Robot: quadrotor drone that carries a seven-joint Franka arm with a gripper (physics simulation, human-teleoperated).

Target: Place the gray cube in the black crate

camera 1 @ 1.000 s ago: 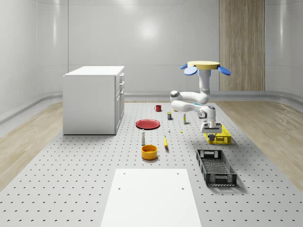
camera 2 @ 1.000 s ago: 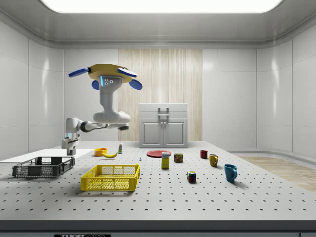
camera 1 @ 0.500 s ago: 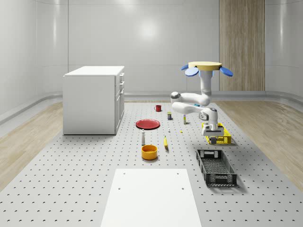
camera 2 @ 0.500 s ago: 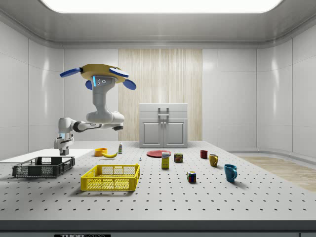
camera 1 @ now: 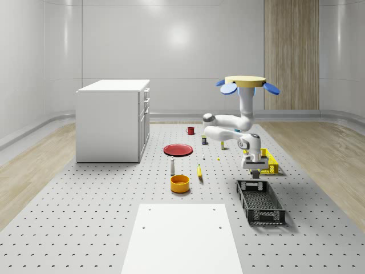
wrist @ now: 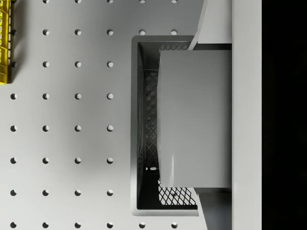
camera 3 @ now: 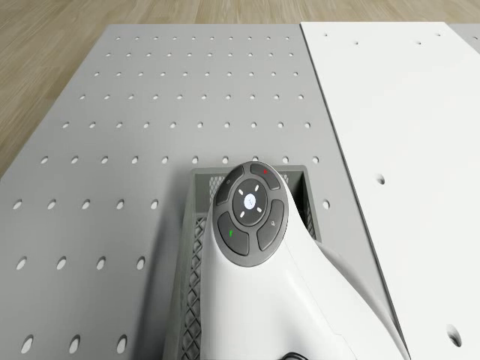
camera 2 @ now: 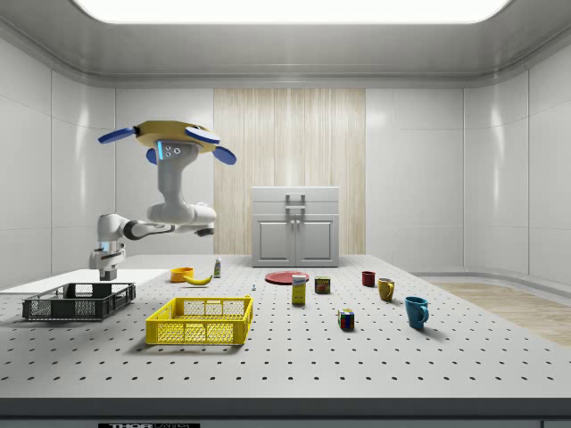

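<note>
Gripper [camera 1: 256, 174]: shifted from beside yellow crate [camera 1: 266, 161] to above black crate [camera 1: 260, 201]; gray cube [wrist: 194, 120] clamped; release position reached.

Gray cube [wrist: 194, 119] clamped in the claw [camera 1: 255, 174], directly above black mesh crate [camera 1: 260, 201].

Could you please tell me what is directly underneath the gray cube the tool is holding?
Under the gray cube, held in the tool, lies the black crate, its mesh wall and floor showing. The cube covers much of the crate's inside.
</note>
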